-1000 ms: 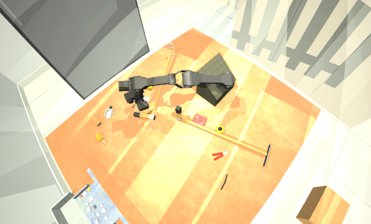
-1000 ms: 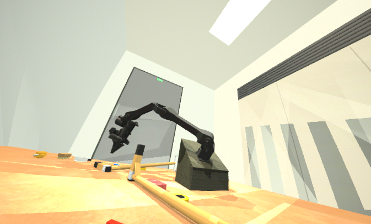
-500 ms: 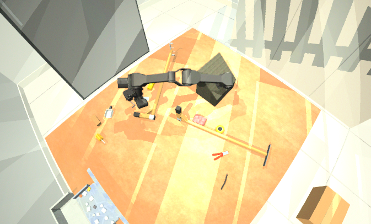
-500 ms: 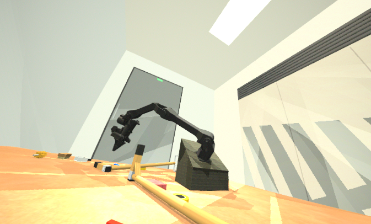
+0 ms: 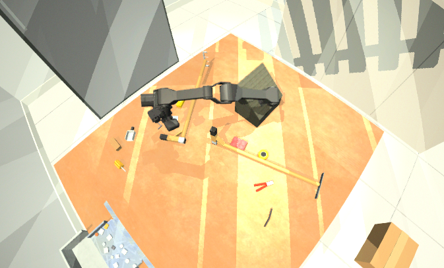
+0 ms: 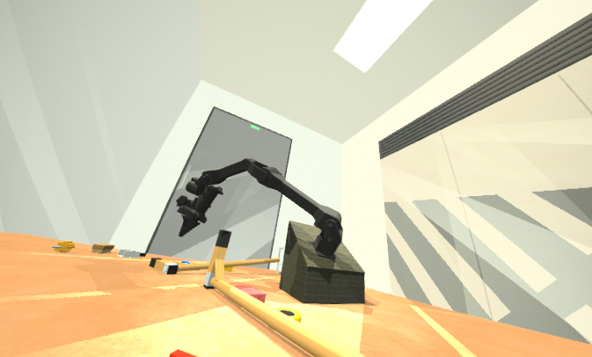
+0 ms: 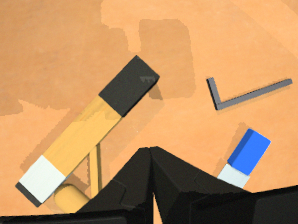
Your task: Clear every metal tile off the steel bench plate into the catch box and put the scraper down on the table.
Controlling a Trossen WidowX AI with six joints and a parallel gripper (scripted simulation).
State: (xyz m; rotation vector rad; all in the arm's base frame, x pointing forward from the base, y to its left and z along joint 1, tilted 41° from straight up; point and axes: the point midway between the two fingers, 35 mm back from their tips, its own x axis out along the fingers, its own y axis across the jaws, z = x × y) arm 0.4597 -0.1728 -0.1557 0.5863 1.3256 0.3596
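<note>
The long scraper [image 5: 272,164] [image 6: 266,315] lies on the table, its dark blade [image 5: 319,185] at the right and its black-tipped cross grip [image 5: 213,131] [image 6: 222,239] standing up. The gripper [image 5: 174,127] [image 6: 181,234] [image 7: 150,148] is shut and empty, above the table near the cross grip [image 5: 172,138] [image 6: 163,265] [image 7: 82,130] of a second long tool with a forked metal end. The steel plate [image 5: 119,234], at the lower left, carries several mostly white tiles [image 5: 109,237]. The catch box [image 5: 85,247] adjoins its left side; its lower part is cut off.
A red block [image 5: 239,142] [image 6: 252,292] and yellow tape roll [image 5: 263,154] [image 6: 288,314] lie beside the scraper's handle. A hex key [image 7: 250,96] and blue-and-white block [image 7: 249,152] lie near the gripper. Red-handled pliers [image 5: 262,183] and a yellow screwdriver [image 5: 119,164] [image 6: 64,246] lie farther off.
</note>
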